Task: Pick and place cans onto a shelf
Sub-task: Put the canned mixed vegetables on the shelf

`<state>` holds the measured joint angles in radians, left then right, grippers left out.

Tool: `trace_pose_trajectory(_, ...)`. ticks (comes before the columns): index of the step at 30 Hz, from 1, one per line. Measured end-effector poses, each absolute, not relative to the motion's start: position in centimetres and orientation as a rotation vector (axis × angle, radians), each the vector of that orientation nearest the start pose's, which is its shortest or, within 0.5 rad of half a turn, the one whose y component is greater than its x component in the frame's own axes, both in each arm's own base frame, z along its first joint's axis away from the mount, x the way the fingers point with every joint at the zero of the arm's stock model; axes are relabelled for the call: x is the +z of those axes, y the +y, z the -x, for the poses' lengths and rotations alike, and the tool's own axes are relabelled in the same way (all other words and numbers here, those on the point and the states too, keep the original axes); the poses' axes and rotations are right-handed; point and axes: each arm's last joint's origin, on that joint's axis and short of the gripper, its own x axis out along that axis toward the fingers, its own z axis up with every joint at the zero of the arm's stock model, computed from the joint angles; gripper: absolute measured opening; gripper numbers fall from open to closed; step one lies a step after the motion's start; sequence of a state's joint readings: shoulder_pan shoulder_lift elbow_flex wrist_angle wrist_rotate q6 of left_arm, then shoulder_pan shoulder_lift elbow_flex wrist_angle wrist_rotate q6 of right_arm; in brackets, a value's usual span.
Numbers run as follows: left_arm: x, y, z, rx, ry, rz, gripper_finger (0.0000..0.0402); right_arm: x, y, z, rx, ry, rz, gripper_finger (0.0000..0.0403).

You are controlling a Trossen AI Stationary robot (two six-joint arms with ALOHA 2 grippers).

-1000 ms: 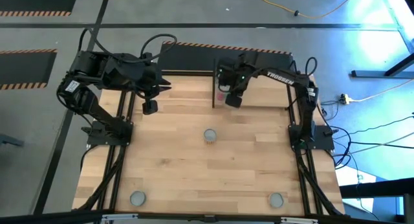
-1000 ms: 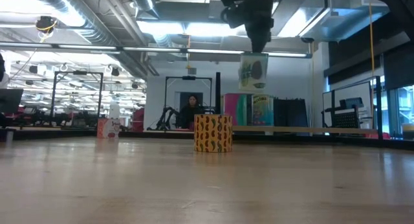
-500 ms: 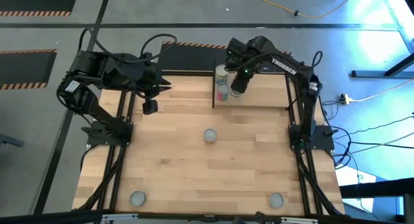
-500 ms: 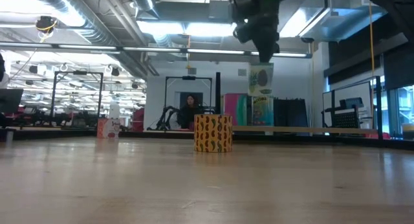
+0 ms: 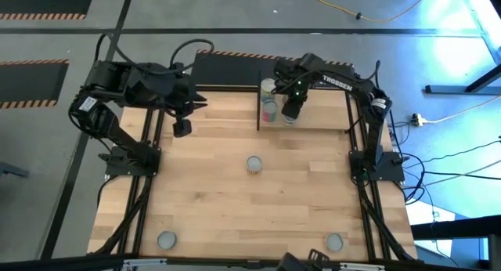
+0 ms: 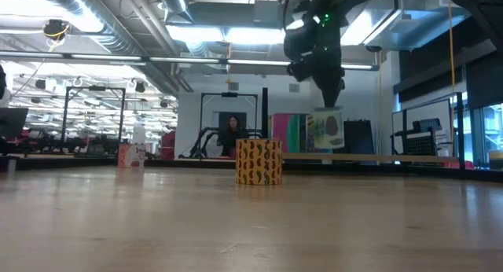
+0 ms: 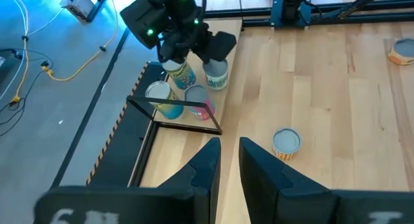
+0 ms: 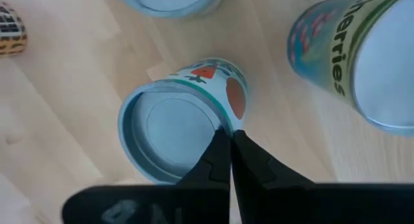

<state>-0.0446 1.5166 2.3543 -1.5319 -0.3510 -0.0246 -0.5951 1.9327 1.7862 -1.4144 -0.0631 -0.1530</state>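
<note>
A can (image 8: 178, 123) is being carried over the shelf (image 5: 313, 114) by the right end effector (image 5: 290, 112), its fingers pinched shut on the rim; the placing step is judged in hand. Lowering beside the cans (image 5: 268, 99) already on the shelf, then release, is called for. "TROSSEN" is read on the right arm; "herries" on a neighbouring can (image 8: 349, 62). The left end effector (image 5: 182, 129), slightly parted and empty, is held away from the shelf.

Table (image 5: 211, 185): three cans (image 5: 254, 163); shelf (image 5: 321, 118): more cans (image 5: 270, 110).
</note>
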Motion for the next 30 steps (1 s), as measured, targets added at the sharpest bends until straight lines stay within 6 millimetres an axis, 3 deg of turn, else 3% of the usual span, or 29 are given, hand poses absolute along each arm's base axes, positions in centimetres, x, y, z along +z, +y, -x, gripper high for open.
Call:
trace_pose_trajectory(9, 52.9, 0.5, -19.8, 0.322, 0.681, -0.107, 0.005, 26.3, -20.7, -30.5, -0.332, 1.503, -0.354, 0.0002)
trace_pose_trajectory(25, 52.9, 0.5, -19.8, 0.321, 0.681, -0.108, 0.005, 26.3, -21.0, -30.4, -0.411, 1.522, -0.312, 0.0017)
trace_pose_trajectory(30, 52.9, 0.5, -19.8, 0.321, 0.681, -0.108, 0.005, 26.3, -21.0, -30.4, -0.417, 1.526, -0.314, 0.0037)
